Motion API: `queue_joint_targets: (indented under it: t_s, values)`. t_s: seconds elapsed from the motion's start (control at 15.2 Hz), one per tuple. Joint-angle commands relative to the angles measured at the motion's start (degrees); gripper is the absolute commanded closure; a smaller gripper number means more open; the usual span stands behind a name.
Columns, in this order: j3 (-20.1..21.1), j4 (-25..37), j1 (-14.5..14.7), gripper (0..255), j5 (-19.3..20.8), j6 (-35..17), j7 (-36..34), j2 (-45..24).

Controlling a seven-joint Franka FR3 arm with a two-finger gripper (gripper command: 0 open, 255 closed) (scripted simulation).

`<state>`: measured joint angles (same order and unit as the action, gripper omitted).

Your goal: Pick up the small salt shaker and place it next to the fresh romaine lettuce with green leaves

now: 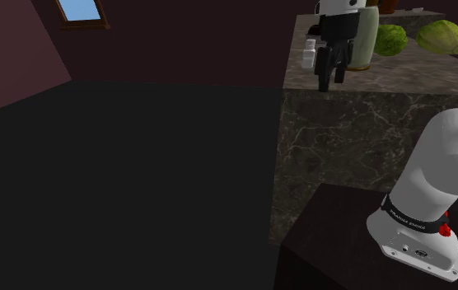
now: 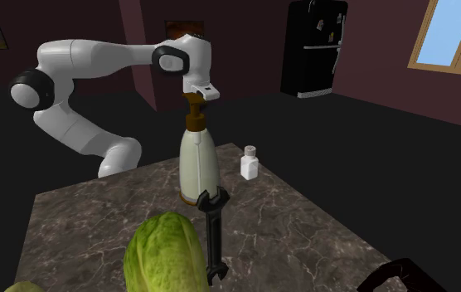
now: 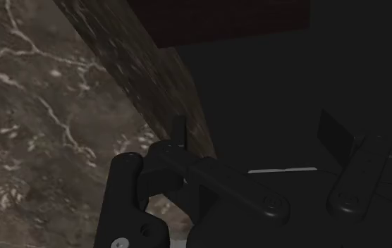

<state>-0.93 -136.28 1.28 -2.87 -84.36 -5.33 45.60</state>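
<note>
One step is being attempted, the reach: the empty, spread claw (image 1: 331, 81) must be lowered around the nearby salt shaker (image 1: 308, 55).

Maroon walls (image 2: 370, 50), dark floor (image 1: 137, 181) — black fridge (image 2: 313, 48), window (image 2: 457, 33)

I am wearing smooth white shells along my arm (image 2: 88, 51), with dark rounded joints (image 2: 28, 90) showing between them. A black lettered band (image 1: 408, 216) is ringing it low down, a red knob (image 1: 445, 229) beside it. My all-black fingers (image 3: 125, 201) are showing small round screws (image 3: 278, 205).
</note>
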Motion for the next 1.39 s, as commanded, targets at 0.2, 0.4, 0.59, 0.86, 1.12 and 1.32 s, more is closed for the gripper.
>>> queue_joint_targets:
  t_s: [0.2,0.4,0.59,0.86,1.12,1.32]
  values:
    - [-2.8,3.7,-1.0,0,2.5,-0.7,3.2,-3.6]
    - [-5.5,7.9,-1.9,0,4.6,-1.3,6.4,-7.5]
    - [-8.1,12.6,-2.5,0,6.1,-1.8,9.5,-11.6]
    - [-11.5,19.6,-3.1,0,7.4,-2.1,13.8,-17.4]
    - [-14.9,27.6,-3.6,0,7.7,-1.9,18.2,-23.8]
    - [-17.4,34.4,-4.0,0,7.2,-1.3,21.6,-29.0]
